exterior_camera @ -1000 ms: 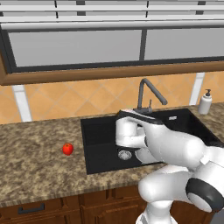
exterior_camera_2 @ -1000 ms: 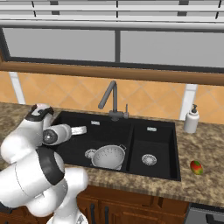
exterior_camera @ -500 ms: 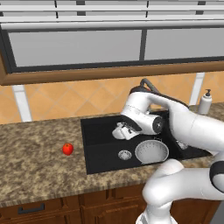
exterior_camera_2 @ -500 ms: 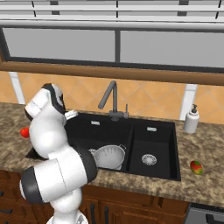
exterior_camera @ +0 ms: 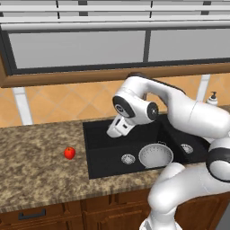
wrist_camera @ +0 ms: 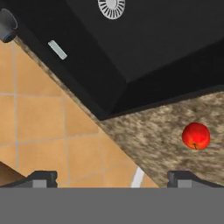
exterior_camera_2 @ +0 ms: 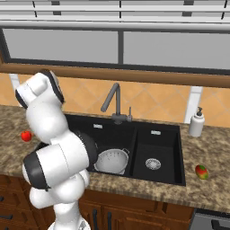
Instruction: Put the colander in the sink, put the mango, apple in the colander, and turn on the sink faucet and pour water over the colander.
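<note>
One silver perforated colander sits upright, mouth up, in the black sink, right of the drain. One red apple lies on the bench left of the sink; one mango far right. My tool is spread wide, empty, above the sink's left.

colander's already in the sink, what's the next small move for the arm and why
Probably carry the end effector on toward the apple and line up above it. The colander sits empty in the sink, while the apple lies on the counter left of the basin and the mango to its right. In the hand view the apple is off to one side, not between the open fingertips.
</note>
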Motion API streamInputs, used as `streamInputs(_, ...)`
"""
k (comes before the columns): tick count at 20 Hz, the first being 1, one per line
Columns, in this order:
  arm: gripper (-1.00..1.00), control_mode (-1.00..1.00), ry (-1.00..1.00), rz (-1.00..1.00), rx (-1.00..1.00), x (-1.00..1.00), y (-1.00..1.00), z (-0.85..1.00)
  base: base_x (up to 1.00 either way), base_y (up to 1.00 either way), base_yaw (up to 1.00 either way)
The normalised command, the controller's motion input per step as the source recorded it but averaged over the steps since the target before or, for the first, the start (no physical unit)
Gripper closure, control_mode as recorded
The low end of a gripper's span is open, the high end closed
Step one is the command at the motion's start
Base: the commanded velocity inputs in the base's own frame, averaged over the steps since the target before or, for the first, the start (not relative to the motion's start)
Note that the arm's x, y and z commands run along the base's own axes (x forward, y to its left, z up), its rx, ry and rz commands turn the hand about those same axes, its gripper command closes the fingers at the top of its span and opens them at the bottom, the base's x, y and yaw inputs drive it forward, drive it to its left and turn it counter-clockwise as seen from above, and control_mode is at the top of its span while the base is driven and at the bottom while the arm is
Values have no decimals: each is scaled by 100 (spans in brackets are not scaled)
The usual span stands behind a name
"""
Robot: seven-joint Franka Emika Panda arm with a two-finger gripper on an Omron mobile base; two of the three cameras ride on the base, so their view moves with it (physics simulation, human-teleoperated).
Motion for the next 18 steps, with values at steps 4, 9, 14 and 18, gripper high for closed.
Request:
streamInputs(4, -100, -100, 1, 3, -19, -31, 59, 0, 0, 0, 0)
streamInputs(9, -100, -100, 9, 0, -1, -44, 26, 0, 0, 0, 0)
streamInputs(14, -100, -100, 16, 0, 0, -38, 22, 2, 0, 0, 0)
streamInputs(18, -100, -100, 27, 0, 0, -23, 24, 15, 0, 0, 0)
